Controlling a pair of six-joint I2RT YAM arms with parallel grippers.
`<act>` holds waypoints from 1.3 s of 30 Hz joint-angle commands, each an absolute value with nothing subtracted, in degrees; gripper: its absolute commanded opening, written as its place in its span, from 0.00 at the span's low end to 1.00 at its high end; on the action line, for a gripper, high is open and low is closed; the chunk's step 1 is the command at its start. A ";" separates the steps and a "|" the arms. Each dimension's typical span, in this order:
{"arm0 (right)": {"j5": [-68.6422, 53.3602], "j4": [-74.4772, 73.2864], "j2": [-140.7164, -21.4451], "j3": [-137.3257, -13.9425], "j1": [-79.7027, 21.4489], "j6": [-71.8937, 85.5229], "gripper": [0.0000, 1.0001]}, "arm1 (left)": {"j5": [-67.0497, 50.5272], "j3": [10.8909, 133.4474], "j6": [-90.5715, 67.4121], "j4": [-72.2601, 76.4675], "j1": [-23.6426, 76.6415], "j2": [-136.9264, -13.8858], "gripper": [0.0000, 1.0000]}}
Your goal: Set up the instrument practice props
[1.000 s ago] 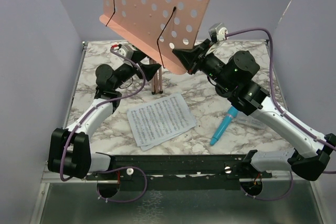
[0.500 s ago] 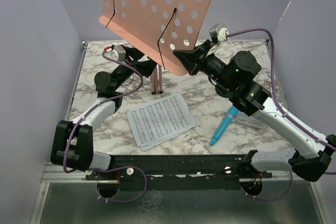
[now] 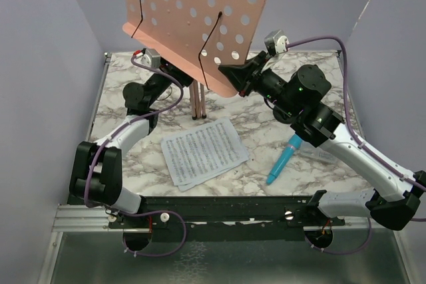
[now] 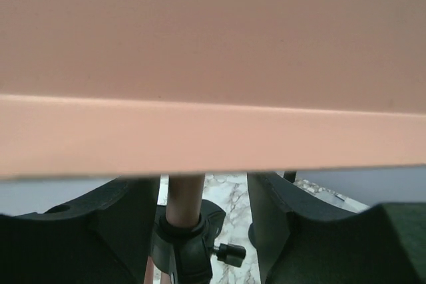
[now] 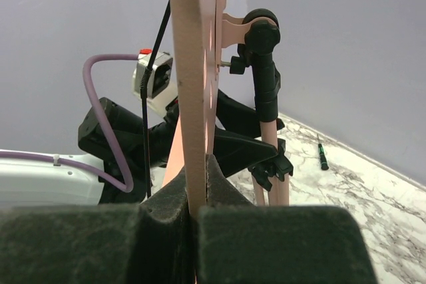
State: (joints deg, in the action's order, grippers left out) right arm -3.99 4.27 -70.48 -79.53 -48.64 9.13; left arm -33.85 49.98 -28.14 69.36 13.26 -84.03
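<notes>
The pink perforated music stand (image 3: pixel 193 18) stands at the back of the table, its legs (image 3: pixel 198 104) folded together. My right gripper (image 3: pixel 234 74) is shut on the lower right edge of the pink desk, seen edge-on between the pads in the right wrist view (image 5: pixel 196 98). My left gripper (image 3: pixel 181 84) is open under the desk, with the stand's pole (image 4: pixel 184 197) between its fingers, close to the left one. The white sheet-music pages (image 3: pixel 203 151) lie flat at front centre. The blue toy microphone (image 3: pixel 285 159) lies to their right. The black mic stand is hidden.
A small black-green pen-like stick (image 5: pixel 322 154) lies on the marble behind the stand, near the back wall. Grey walls close in the table on the left, right and back. The right arm's forearm (image 3: pixel 346 141) crosses above the microphone.
My left arm has reached farther back and its wrist has turned, bringing the fingers round the pole. The pink desk has shifted slightly left. The right gripper keeps its hold.
</notes>
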 commanded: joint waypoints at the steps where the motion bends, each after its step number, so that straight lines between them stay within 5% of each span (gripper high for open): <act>1: -6.66 2.82 -69.21 -81.11 -48.97 11.51 0.00 | -32.91 53.14 -27.53 69.81 13.54 -85.99 0.54; 7: -6.60 2.16 -69.67 -81.56 -49.02 11.59 0.01 | -33.25 54.81 -27.85 69.70 13.64 -87.33 0.34; 13: -5.37 1.76 -69.66 -81.39 -48.96 11.30 0.02 | -34.29 54.81 -27.42 69.48 13.68 -87.38 0.00; 16: -4.93 1.91 -69.04 -81.10 -48.99 11.08 0.19 | -34.92 54.76 -26.48 68.75 13.63 -86.85 0.00; 22: -4.74 2.33 -66.12 -78.78 -49.01 10.92 0.77 | -35.31 54.69 -24.99 66.89 13.64 -85.93 0.00; 25: -5.12 2.30 -63.63 -76.25 -48.99 9.99 0.97 | -35.41 54.58 -24.35 65.80 13.65 -85.54 0.00; 39: 2.16 -1.64 -52.83 -58.26 -48.97 6.43 1.00 | -37.66 53.58 -24.11 63.83 13.65 -84.49 0.00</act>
State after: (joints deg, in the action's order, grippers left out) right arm -2.42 0.78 -53.65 -62.65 -48.71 7.57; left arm -35.14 53.63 -21.98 66.76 13.37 -86.32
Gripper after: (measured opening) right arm 0.998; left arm 0.205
